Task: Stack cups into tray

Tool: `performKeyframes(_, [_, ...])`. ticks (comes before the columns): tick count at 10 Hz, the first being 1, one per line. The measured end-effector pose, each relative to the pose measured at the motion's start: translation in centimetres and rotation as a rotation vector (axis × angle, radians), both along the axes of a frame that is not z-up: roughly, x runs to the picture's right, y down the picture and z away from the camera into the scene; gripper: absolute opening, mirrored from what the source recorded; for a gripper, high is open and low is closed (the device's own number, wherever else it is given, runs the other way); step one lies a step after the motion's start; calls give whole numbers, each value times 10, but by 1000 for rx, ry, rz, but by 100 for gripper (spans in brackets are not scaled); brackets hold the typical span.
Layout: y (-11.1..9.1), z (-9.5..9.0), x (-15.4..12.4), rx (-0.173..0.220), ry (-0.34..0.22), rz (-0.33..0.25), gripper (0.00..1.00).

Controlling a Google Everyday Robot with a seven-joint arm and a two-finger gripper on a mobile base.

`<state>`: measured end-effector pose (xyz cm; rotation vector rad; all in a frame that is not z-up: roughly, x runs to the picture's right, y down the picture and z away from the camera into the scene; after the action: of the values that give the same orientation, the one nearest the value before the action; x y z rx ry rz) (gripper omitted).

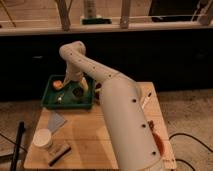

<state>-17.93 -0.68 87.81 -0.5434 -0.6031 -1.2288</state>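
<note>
The dark-green tray [50, 102] sits at the table's back left corner. My arm reaches up and over from the lower right, and the gripper [76, 88] hangs down inside the tray, toward its right half. A dark round shape, likely the dark brown cup [79, 93], lies in the tray right under the gripper; I cannot tell whether it is held. A cream-white cup [42, 138] stands upright on the table near the front left, well outside the tray. A small orange ball [57, 84] lies in the tray's back left.
A grey flat piece [56, 121] lies between the tray and the cream cup. A dark bar-shaped object [59, 154] lies at the front left edge. A thin white stick [146, 101] lies at the table's right. A black pole [17, 145] stands left of the table.
</note>
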Motion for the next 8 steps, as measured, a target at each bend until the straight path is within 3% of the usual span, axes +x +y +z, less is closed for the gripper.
performKeyframes(8, [-1,-6,-5,18,-9,-5,80])
